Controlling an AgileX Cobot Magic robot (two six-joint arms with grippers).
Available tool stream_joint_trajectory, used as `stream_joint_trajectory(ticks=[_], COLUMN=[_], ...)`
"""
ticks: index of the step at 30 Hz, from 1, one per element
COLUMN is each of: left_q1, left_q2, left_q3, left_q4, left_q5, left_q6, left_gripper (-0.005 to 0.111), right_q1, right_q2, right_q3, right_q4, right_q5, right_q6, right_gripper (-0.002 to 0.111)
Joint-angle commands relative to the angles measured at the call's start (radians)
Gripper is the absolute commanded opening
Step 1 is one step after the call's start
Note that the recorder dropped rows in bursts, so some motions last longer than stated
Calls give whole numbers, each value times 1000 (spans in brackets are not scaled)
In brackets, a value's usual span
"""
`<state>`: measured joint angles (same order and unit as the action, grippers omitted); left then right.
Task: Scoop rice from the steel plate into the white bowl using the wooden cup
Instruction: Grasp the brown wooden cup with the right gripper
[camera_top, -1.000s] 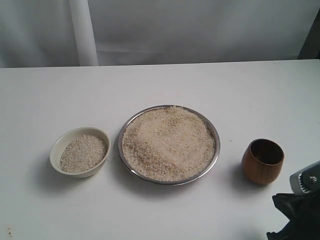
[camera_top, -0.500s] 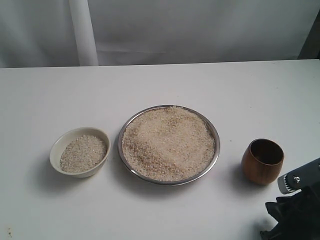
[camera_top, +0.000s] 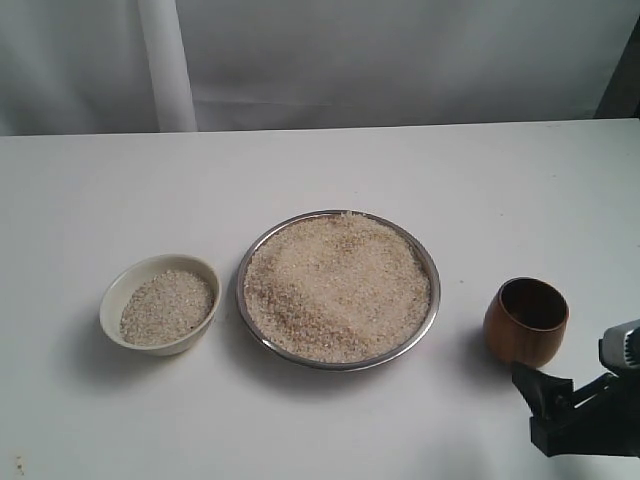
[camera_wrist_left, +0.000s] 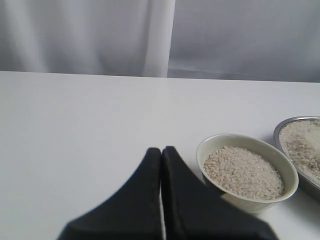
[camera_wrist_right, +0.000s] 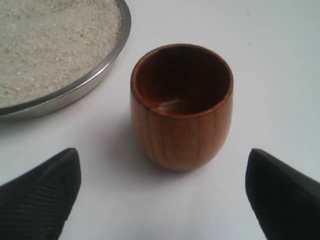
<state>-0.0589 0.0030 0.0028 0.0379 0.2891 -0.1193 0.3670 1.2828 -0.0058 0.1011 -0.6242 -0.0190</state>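
Note:
The steel plate (camera_top: 429, 262) sits mid-table, heaped with rice (camera_top: 335, 285). Left of it stands the white bowl (camera_top: 108, 310), part-filled with rice. On the plate's right the wooden cup (camera_top: 526, 322) stands upright and empty. My right gripper (camera_top: 565, 388) is low at the near right, just in front of the cup. In the right wrist view its jaws (camera_wrist_right: 162, 160) are open wide, one finger on either side of the cup (camera_wrist_right: 180, 135), not touching it. My left gripper (camera_wrist_left: 161, 150) is shut on nothing, beside the bowl (camera_wrist_left: 235, 136); the exterior view does not show it.
The white table ends at a pale curtain (camera_top: 320, 60) at the back. The plate's rim (camera_wrist_right: 75, 90) lies close to the cup in the right wrist view. The plate's edge (camera_wrist_left: 290, 121) also shows past the bowl in the left wrist view.
My right gripper has come up from the bottom right corner toward the cup, and its open fingers now show. The cup, plate and bowl have not moved.

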Motion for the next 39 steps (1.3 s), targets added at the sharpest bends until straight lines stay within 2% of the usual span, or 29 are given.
stream_joint_trajectory(ticks=[1, 7, 14, 25, 33, 39], left_q1=[-4, -4, -4, -4, -4, -4], left_q2=[-3, -3, -3, -3, -3, -3], left_q3=[-3, -3, -3, -3, -3, -3], left_q4=[-5, -5, -5, -5, -5, -5], left_q5=[-4, -4, -4, -4, -4, -4], left_q6=[-3, -3, -3, -3, -1, -1], left_gripper=[0, 0, 0, 0, 0, 0], right_q1=[-8, -8, -8, -8, -8, -8], right_q2=[2, 2, 89, 392, 643, 682], right_q3=[6, 6, -61, -67, -243, -300], right_q4=[7, 7, 4, 16, 23, 41], right_q5=[-44, -80, -5, -397, -419, -456], right_q6=[-7, -14, -46, -105, -105, -109], right_gripper=[82, 82, 82, 82, 82, 82])
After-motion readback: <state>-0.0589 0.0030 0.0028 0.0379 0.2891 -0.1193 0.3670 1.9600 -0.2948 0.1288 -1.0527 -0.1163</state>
